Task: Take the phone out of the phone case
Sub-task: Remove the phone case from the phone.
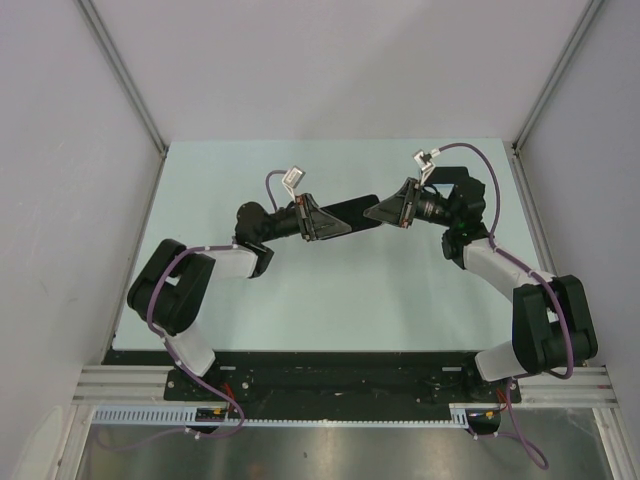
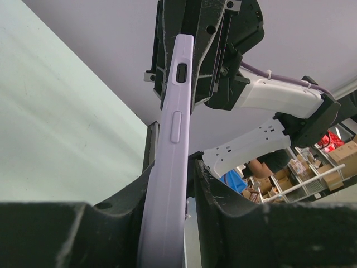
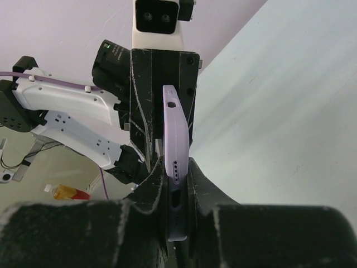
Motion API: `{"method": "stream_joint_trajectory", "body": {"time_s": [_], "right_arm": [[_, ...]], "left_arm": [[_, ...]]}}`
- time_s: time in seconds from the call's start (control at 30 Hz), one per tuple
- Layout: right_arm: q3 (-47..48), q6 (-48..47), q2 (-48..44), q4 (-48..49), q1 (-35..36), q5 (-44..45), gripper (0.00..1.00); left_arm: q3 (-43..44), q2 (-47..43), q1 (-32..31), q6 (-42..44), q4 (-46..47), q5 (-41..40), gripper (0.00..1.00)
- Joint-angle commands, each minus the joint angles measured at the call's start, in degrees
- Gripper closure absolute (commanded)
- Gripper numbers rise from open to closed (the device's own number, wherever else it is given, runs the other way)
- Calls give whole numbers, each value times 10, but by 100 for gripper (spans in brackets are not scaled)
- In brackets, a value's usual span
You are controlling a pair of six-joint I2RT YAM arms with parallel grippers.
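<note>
Top external: my right pincer (image 1: 374,212) is pinching the phone case (image 1: 352,211) (above the counter (image 1: 330,300)); left pincer (image 1: 338,222) is straddling it, grip I cannot tell.

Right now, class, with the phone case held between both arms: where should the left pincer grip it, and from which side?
Likely the end of the lilac phone case opposite the right pincer, pinching its broad flat faces, approaching endwise. It is a thin slab; its narrow edge carries a button.

My left arm (image 1: 185,290): elbow out, forearm reaching inward
My left end effector (image 1: 335,228): fingers narrow, grip unclear
My right end effector (image 1: 376,212): clamped tight, facing my left one
</note>
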Motion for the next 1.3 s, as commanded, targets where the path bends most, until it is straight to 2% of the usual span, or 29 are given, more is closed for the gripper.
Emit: {"method": "stream_joint_trajectory", "body": {"time_s": [0.0,0.2,0.77,0.87,0.9,0.93,1.03,1.13,1.17,1.23,1.27], "right_arm": [[21,2,-21,36,-23,27,100],[21,9,-24,38,-35,26,100],[21,-10,-7,28,-5,19,100],[22,-11,-4,27,0,17,100],[21,-11,-2,26,0,18,100],[21,-11,-2,26,4,18,100],[21,-12,4,27,7,15,100],[21,-10,6,32,7,14,100],[21,-9,5,32,5,11,98],[21,1,5,42,2,6,82],[21,8,4,53,0,2,68]], "left_arm": [[20,-6,5,-16,231,13,66],[19,-2,9,-19,231,9,67],[18,-1,8,-15,231,7,69],[18,-1,8,-15,231,4,74],[18,-1,8,-15,231,6,78],[18,-1,8,-14,231,4,88],[17,-2,8,-11,231,4,100],[17,-3,8,-11,231,5,100],[16,-3,8,-11,231,4,100],[15,-2,8,-12,231,4,100],[14,-4,9,-10,231,5,100]]}}
